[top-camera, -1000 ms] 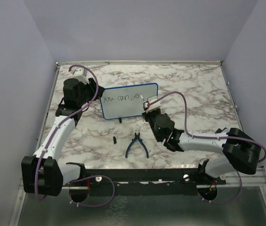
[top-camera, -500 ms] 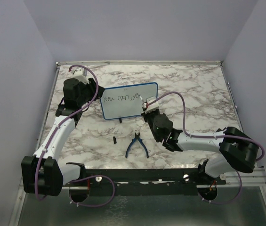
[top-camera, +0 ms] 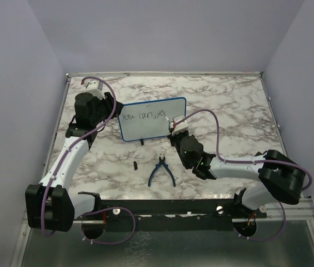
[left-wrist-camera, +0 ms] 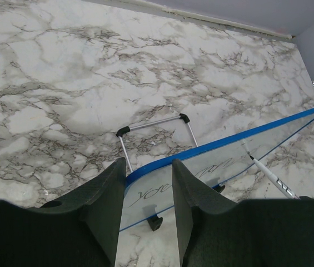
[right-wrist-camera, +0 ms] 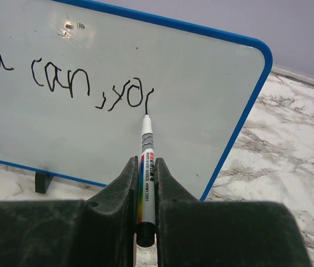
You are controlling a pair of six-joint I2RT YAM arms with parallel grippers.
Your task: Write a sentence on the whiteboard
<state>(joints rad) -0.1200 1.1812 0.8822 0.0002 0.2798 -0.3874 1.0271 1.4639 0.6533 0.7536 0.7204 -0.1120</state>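
Note:
The whiteboard (top-camera: 145,129) stands upright at mid-table on small black feet. The sentence (top-camera: 141,117) reads "you can, yo" plus a started stroke (right-wrist-camera: 146,94). My right gripper (top-camera: 174,129) is shut on a white marker (right-wrist-camera: 146,150), gripped around its barrel (right-wrist-camera: 146,165). The marker tip touches the board just below the last stroke. My left gripper (top-camera: 112,114) is at the board's left end, open (left-wrist-camera: 148,169). The board's blue corner (left-wrist-camera: 145,173) shows between its fingers, and I cannot tell if they touch it.
Blue-handled pliers (top-camera: 161,170) lie in front of the board. A small black piece (top-camera: 136,165) lies to their left. A wire stand (left-wrist-camera: 154,123) props the board from behind. The right arm's purple cable (top-camera: 209,119) arches right of the board.
My right gripper has shifted the marker slightly down and left along the board's right part, adding a stroke after "yo". The left arm and board have not moved.

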